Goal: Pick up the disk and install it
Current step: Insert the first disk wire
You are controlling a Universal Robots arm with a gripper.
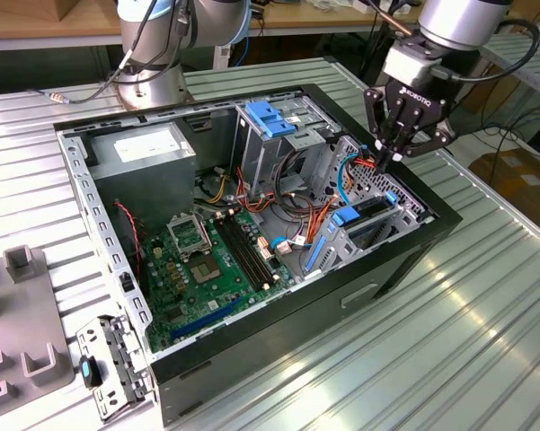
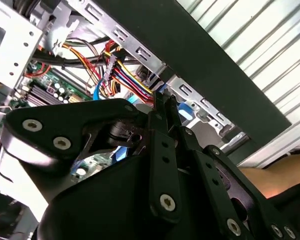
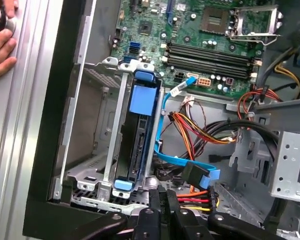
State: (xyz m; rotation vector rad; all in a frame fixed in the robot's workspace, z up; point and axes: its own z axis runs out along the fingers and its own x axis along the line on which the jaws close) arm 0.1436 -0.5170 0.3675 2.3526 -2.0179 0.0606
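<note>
The disk [image 3: 140,145], a dark drive edged with bright blue rails and end tabs, sits on edge inside the metal drive cage [image 3: 112,125] at the front corner of the open computer case. In the exterior view the disk [image 1: 370,208] lies in the cage at the case's right end. My gripper [image 1: 388,160] hangs just above that cage, beside the disk and not touching it. Its black fingers [image 3: 157,202] are closed on a connector with red, yellow and orange wires [image 3: 209,197]. In the second wrist view the gripper [image 2: 162,100] points down into the case.
A thin blue cable [image 3: 159,130] runs beside the cage. The motherboard [image 1: 207,260] fills the case floor, with a power supply [image 1: 144,148] and a light-blue latch plate [image 1: 270,117] behind. A hand [image 3: 0,40] rests on the table by the case. Grey fixtures [image 1: 27,305] lie at the exterior view's left.
</note>
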